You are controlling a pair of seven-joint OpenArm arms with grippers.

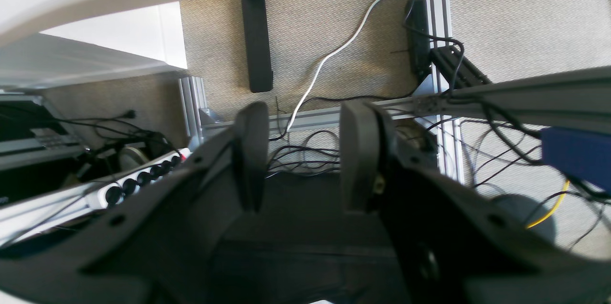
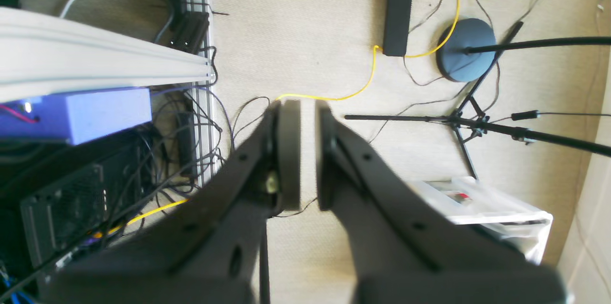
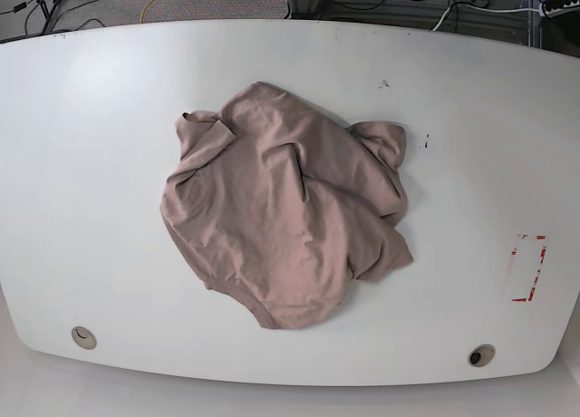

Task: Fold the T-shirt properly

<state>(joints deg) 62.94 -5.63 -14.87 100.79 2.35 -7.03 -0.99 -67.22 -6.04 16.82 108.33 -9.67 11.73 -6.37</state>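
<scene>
On the white table (image 3: 91, 163), the crumpled T-shirt (image 3: 281, 218) shows no print.

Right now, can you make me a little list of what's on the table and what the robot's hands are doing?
table: white table, rounded corners
on it: T-shirt, pink-brown, crumpled in a heap near the middle, not folded
table mark: red rectangle near one edge
left gripper: open, holding nothing, over the floor
right gripper: shut, holding nothing, over the floor
arms in base view: none showing
</scene>
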